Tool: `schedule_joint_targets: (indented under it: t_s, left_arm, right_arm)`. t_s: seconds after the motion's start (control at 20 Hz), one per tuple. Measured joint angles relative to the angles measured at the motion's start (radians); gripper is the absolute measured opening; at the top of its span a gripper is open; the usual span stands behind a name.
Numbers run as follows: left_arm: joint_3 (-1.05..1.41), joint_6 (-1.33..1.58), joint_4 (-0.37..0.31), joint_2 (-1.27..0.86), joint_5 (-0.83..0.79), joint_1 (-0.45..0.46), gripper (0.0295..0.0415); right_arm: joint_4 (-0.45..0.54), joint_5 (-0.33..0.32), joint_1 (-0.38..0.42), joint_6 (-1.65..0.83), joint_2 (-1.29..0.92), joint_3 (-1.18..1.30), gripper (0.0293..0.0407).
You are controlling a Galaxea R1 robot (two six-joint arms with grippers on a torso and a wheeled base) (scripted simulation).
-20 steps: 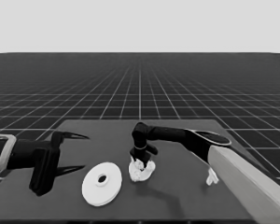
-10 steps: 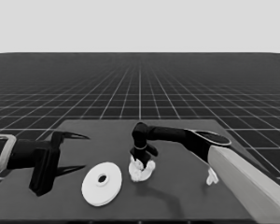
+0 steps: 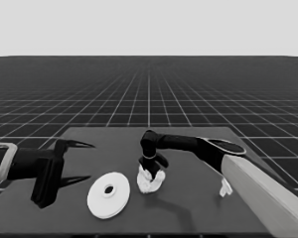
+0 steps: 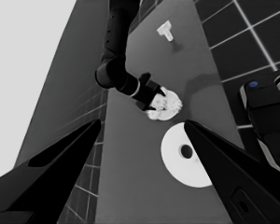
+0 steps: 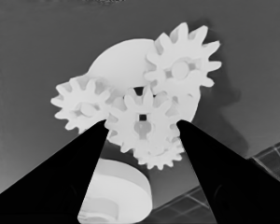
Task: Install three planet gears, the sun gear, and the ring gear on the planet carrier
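The planet carrier, the smaller round part [image 3: 150,182], lies at the table's middle with three planet gears [image 5: 79,105] [image 5: 182,67] [image 5: 156,156] on it and the sun gear [image 5: 141,109] still held above them. My right gripper [image 3: 152,169] reaches down onto it from the right. Its fingers [image 5: 84,158] press both sides of the sun gear, shut on it. The ring gear, the larger round part [image 3: 108,194], lies flat just left of the carrier. My left gripper [image 3: 89,161] waits open over the table's left end, holding nothing. From its wrist view the carrier [image 4: 170,106] and the ring gear [image 4: 177,163] show.
A thin white piece [image 3: 224,187] lies near the table's right edge, beside the right arm's pale forearm [image 3: 258,188]; it also shows in the left wrist view [image 4: 165,31]. Dark machinery with blue lights [image 4: 266,116] sits past the table's edge.
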Motion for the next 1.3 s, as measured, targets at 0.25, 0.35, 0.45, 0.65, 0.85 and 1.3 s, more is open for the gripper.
schedule_joint_targets:
  t_s: [0.25,0.35,0.45,0.65,0.85,1.3]
  left_arm:
    - [0.000,0.000,0.000,0.000,0.000,0.000,0.0385]
    - [0.000,0.000,0.000,0.000,0.000,0.000,0.0385]
    - [0.000,0.000,0.000,0.000,0.000,0.000,0.0385]
    - [0.000,0.000,0.000,0.000,0.000,0.000,0.0385]
    - [0.000,0.000,0.000,0.000,0.000,0.000,0.0385]
    - [0.000,0.000,0.000,0.000,0.000,0.000,0.0385]
  right_arm:
    - [0.000,0.000,0.000,0.052,0.000,0.000,0.0309]
    - [0.000,0.000,0.000,0.073,0.000,0.000,0.0309]
    - [0.000,0.000,0.000,0.094,0.000,0.000,0.0309]
    - [0.000,0.000,0.000,0.136,0.000,0.000,0.0309]
    - [0.000,0.000,0.000,0.178,0.000,0.000,0.0309]
    - [0.000,0.000,0.000,0.224,0.000,0.000,0.0384]
